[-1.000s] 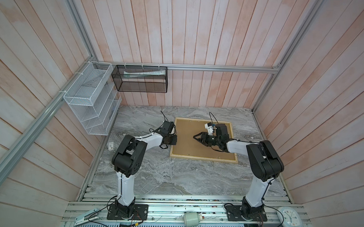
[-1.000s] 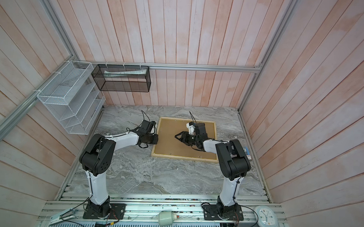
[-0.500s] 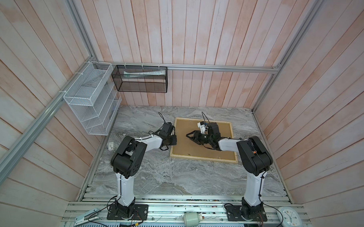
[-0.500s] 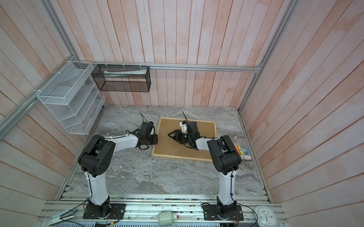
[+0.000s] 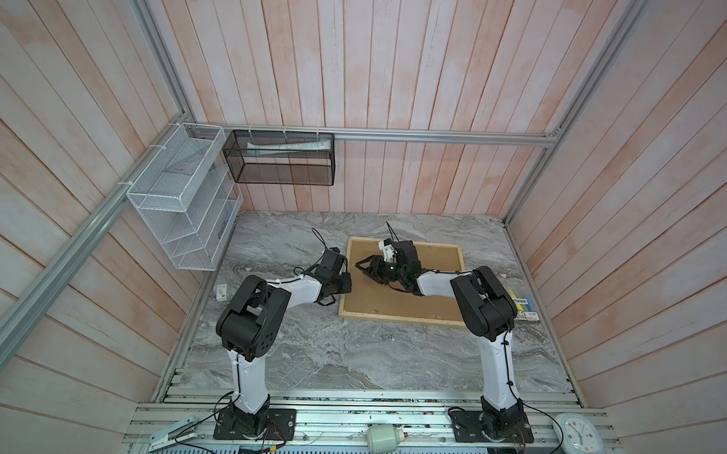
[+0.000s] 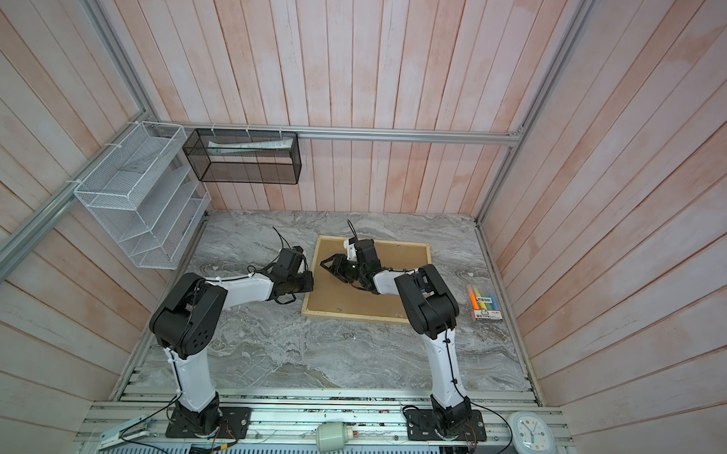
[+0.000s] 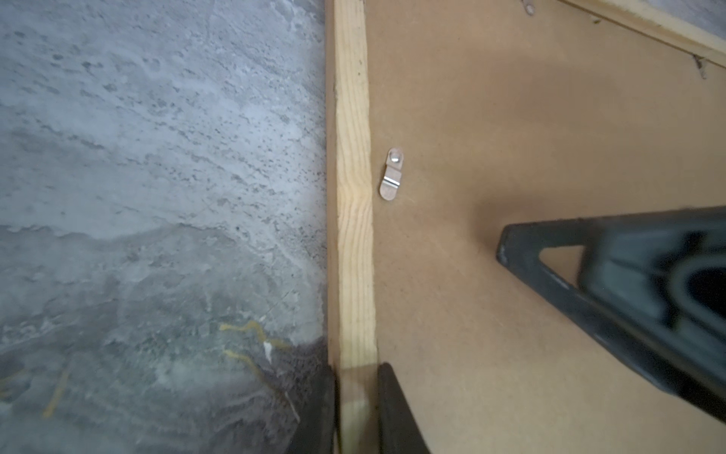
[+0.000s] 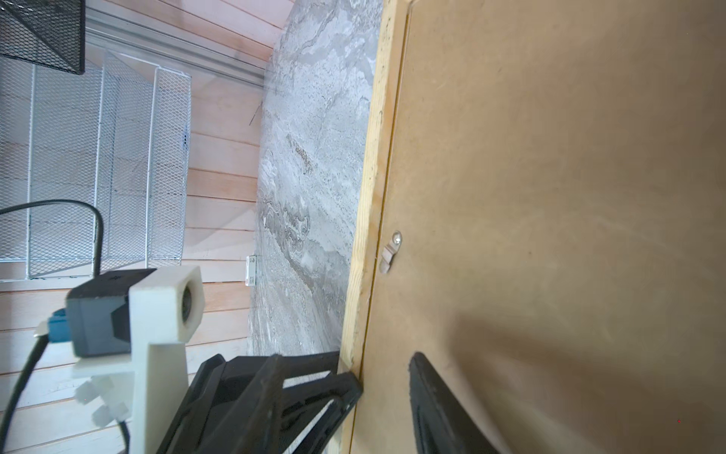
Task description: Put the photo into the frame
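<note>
The frame [image 5: 434,307] [image 6: 351,304] lies face down on the marble table, its brown fibreboard back facing up. My left gripper [image 5: 345,283] [image 7: 356,377] is shut on the frame's pale wood left rail [image 7: 353,196], with one finger on each side of it. A small metal clip [image 7: 391,173] [image 8: 391,251] sits on the backboard just inside that rail. My right gripper [image 5: 362,271] [image 8: 345,365] hovers low over the backboard close to the left gripper. It is open and holds nothing. The photo is out of view.
A white wire rack [image 5: 179,205] and a black mesh basket [image 5: 281,158] hang on the walls at the back left. A pack of coloured markers [image 6: 484,305] lies right of the frame. A small white tag [image 5: 221,291] lies at the table's left edge.
My right gripper has moved left across the backboard, from its middle to beside the left rail. The left gripper has stayed at the rail.
</note>
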{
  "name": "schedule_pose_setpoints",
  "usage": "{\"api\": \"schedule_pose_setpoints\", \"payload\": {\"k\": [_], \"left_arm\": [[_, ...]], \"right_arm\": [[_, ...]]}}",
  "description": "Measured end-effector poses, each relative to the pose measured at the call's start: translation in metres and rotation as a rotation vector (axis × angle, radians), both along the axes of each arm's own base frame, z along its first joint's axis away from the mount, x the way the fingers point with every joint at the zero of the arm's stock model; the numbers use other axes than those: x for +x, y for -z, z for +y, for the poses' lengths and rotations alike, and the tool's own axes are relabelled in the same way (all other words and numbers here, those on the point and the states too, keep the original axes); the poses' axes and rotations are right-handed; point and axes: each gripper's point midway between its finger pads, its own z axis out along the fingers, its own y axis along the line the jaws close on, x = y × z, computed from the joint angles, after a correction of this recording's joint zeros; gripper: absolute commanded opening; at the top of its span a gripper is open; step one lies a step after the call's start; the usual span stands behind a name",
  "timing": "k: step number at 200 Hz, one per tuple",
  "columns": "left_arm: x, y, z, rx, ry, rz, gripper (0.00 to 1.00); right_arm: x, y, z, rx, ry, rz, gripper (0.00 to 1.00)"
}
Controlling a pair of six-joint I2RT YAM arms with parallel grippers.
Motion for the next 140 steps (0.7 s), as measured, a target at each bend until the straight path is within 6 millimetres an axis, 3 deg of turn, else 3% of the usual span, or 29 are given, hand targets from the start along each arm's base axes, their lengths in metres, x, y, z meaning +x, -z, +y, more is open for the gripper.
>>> {"api": "schedule_pose_setpoints", "payload": {"k": [70, 140], "left_arm": [[0.000, 0.000, 0.000, -0.007, -0.006, -0.003, 0.12], [0.000, 0.000, -0.001, -0.011, -0.004, -0.004, 0.11]], "right_arm": [[0.012, 0.012, 0.017, 0.028, 0.002, 0.037, 0.53], [0.015, 0.012, 0.035, 0.076, -0.010, 0.071, 0.52]]}}
